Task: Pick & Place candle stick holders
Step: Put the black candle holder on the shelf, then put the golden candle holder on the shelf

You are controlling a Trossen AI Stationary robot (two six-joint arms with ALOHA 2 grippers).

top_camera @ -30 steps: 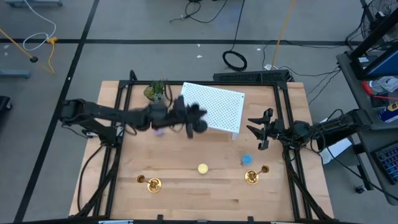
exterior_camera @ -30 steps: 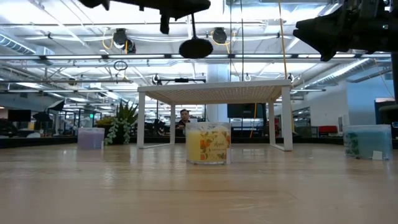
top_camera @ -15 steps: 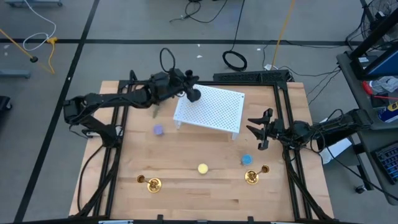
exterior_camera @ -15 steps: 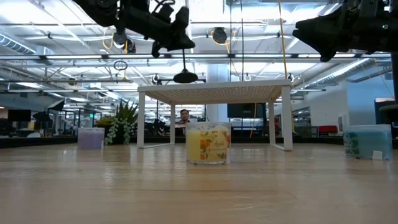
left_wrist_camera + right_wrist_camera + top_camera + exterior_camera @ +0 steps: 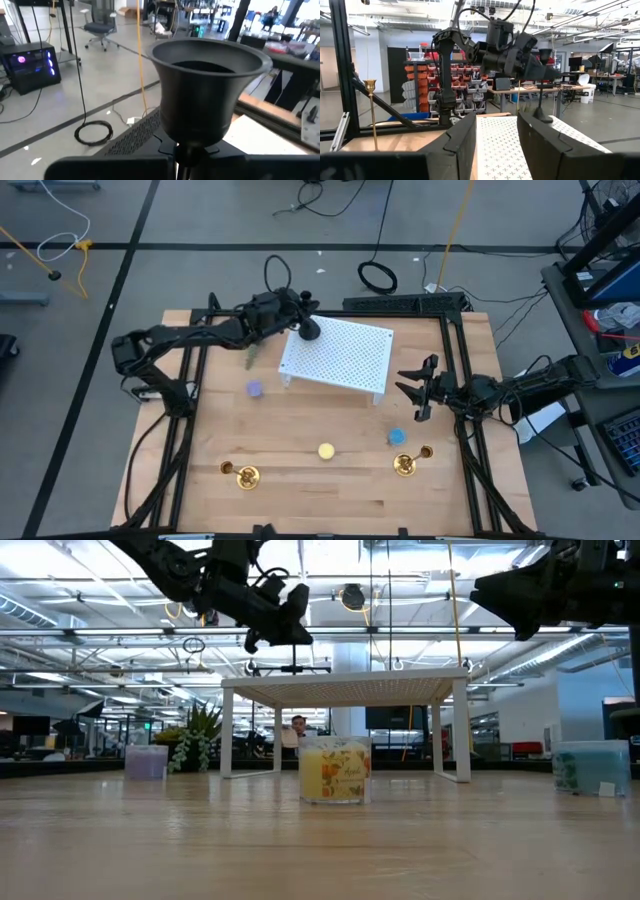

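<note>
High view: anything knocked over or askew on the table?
Nothing stands out. Both brass holders stand upright on the table; the left tool holds the black holder upright at the white stand's corner.

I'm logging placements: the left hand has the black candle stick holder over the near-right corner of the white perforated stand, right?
Not that corner. The high view shows the left hand holding the black candle stick holder over the far-left corner of the white perforated stand. The right wrist view shows its base at the stand's top; contact is unclear.

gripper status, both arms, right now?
Left gripper: shut on the black candle stick holder, over the white stand.
Right gripper: open, holding nothing.
</note>
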